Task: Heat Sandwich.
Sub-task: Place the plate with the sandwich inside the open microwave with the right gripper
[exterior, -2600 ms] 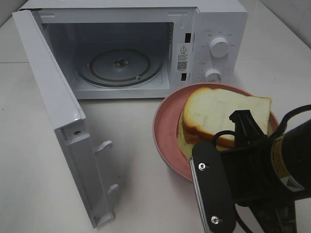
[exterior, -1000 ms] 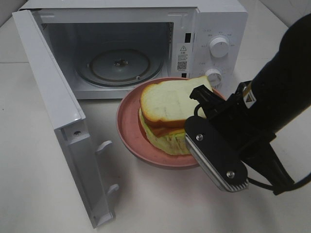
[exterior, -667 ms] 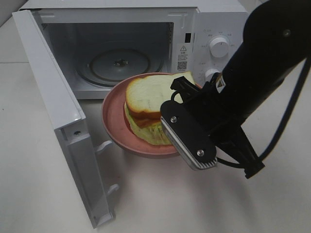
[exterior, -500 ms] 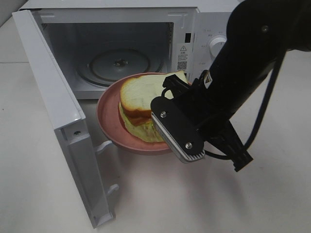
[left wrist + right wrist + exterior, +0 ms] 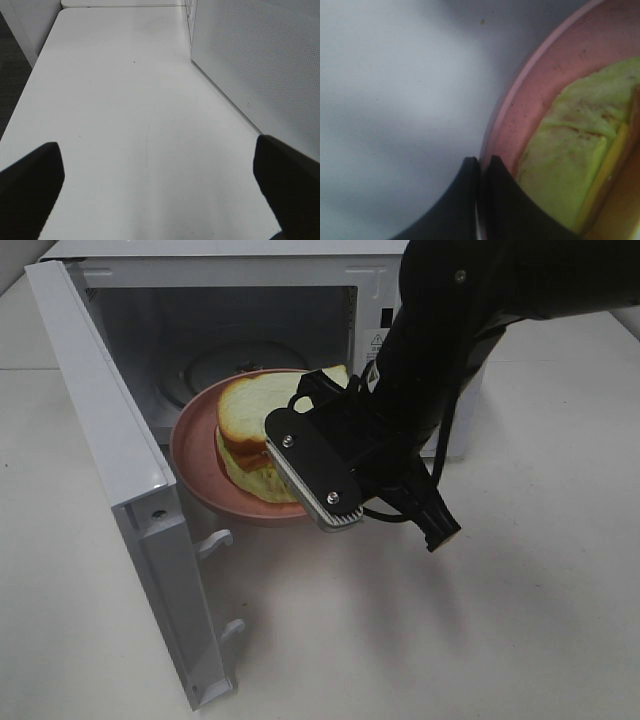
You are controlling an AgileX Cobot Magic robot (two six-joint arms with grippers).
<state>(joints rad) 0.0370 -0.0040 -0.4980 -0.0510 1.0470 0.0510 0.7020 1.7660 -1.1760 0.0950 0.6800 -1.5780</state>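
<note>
my right fingers point(image 5: 471, 175) are pinched on the rim of the pink plate point(image 5: 195, 450). the sandwich point(image 5: 255, 410) rides on it at centre left of the high view, at the mouth of the microwave point(image 5: 230, 248). i'd keep the plate level, clear the door point(image 5: 100, 440), and go in until it sits over the turntable point(image 5: 215, 360). my left fingers point(image 5: 30, 185) hang spread and empty over the worktop point(image 5: 125, 125). a few seconds back the plate was at lower right, below the dials.

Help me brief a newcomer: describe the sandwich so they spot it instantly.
Find the white microwave with its door swung open. At its mouth is a round pink plate, and the sandwich lies on it: white bread slices over a yellow-green layer, the only food in sight.
</note>
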